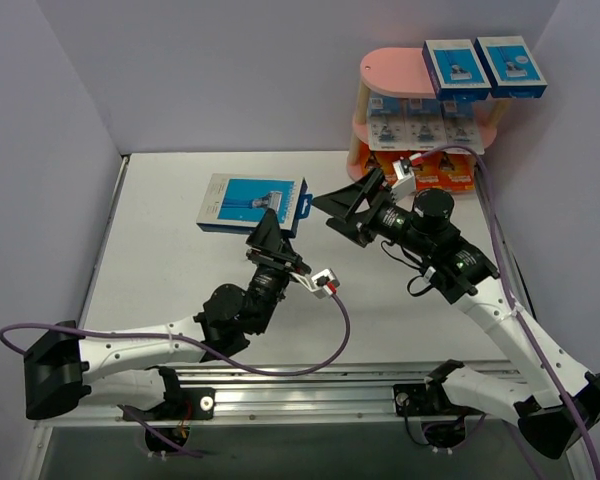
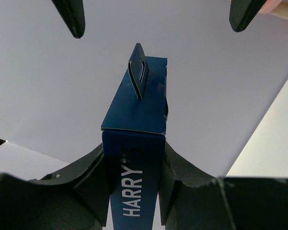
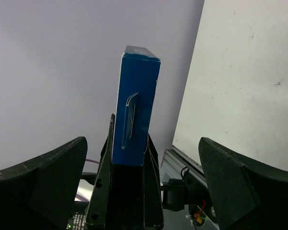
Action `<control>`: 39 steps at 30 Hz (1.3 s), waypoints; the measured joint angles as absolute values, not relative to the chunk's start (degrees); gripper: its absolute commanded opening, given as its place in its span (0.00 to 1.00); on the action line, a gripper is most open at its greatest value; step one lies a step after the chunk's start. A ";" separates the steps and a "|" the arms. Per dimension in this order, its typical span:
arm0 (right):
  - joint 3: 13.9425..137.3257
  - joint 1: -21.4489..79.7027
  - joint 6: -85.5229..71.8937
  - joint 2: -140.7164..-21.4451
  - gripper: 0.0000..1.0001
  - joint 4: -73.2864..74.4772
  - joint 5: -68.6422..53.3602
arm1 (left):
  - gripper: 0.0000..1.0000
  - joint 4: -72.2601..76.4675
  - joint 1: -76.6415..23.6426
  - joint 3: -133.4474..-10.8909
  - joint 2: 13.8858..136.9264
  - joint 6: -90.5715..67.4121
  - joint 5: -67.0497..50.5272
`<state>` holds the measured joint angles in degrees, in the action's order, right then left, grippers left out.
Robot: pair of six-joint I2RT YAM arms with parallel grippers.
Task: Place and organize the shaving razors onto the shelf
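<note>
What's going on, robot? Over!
Left gripper shut on blue cardboard Harry's razor box, held aloft. Right gripper open, facing it, between box and pink three-tier shelf. Over.

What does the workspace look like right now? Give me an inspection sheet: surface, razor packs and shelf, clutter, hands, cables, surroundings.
Surface: white table.
Job's things: pink shelf carries two blue boxes on top, blister cards in the middle and orange boxes at the bottom; one Harry's box is off the shelf.
Clutter: nothing seen.
Hands: left hand shut on the Harry's box; right hand open, facing it, apart.
Cables: purple cables loop off both arms.
Surroundings: lilac walls.
</note>
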<state>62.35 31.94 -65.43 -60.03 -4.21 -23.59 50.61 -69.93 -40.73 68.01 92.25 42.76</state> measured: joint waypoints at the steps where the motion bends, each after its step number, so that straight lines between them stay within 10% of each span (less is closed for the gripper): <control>1: 62.33 31.94 -65.71 -60.12 0.92 -4.91 -23.64 | 0.02 51.81 -70.15 -40.73 68.25 93.10 43.13; 21: 58.67 32.99 -68.99 -63.99 0.51 -12.53 -25.04 | 0.02 56.36 -73.19 -40.75 74.37 97.93 44.99; 31: 56.75 33.87 -70.50 -63.86 0.06 -13.61 -24.69 | 0.04 56.69 -73.10 -41.80 76.31 98.19 46.00; 39: 55.53 33.98 -71.37 -63.57 0.00 -15.38 -24.51 | 0.67 56.38 -73.01 -41.85 76.36 97.17 46.19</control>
<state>55.53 33.98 -71.37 -63.57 -15.38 -24.51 56.38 -73.01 -41.85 76.36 97.17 46.19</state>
